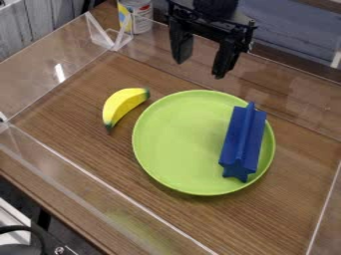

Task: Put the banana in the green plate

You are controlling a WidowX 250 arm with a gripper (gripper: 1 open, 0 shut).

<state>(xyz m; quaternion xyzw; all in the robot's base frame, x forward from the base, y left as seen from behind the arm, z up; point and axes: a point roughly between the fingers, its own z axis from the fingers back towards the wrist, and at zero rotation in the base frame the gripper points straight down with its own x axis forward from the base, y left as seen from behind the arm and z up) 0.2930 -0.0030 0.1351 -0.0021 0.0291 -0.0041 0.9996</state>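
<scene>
The banana (123,106), small, curved and yellow with dark tips, lies on the wooden table just left of the green plate (180,139), nearly touching its rim. A blue ridged block (242,139) rests on the right side of the plate. My gripper (200,55) hangs above the table behind the plate, black fingers pointing down and spread apart, open with nothing between them. It stands well back and to the right of the banana.
Clear plastic walls (54,60) fence the wooden table on the left and front. Clear plastic corner braces (104,35) and a metal can with a colored label stand at the back left corner.
</scene>
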